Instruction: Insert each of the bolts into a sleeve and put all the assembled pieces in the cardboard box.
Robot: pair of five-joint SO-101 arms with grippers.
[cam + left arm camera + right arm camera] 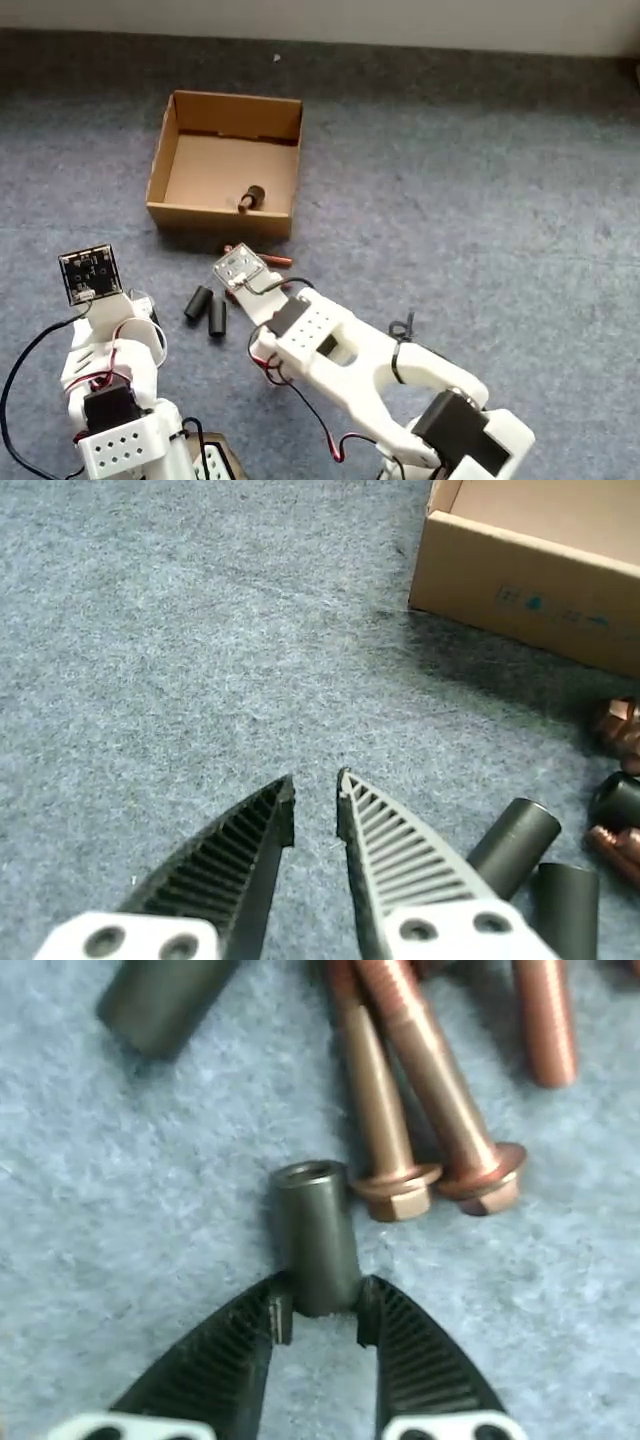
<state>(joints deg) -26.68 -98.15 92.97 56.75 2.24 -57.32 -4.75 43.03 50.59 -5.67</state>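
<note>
My right gripper is closing on the near end of a dark sleeve, which points toward three copper bolts lying side by side on the carpet. Another sleeve lies farther off. In the high view the right arm's wrist hovers just in front of the cardboard box, with bolts beside it. Two black sleeves lie to its left. One assembled piece rests inside the box. My left gripper is slightly open and holds nothing, low over bare carpet, with sleeves beside one finger.
Grey carpet covers the whole work area. The box wall stands ahead of the left gripper, with copper bolt heads near its base. The left arm sits at the lower left and the right arm's body crosses the lower middle.
</note>
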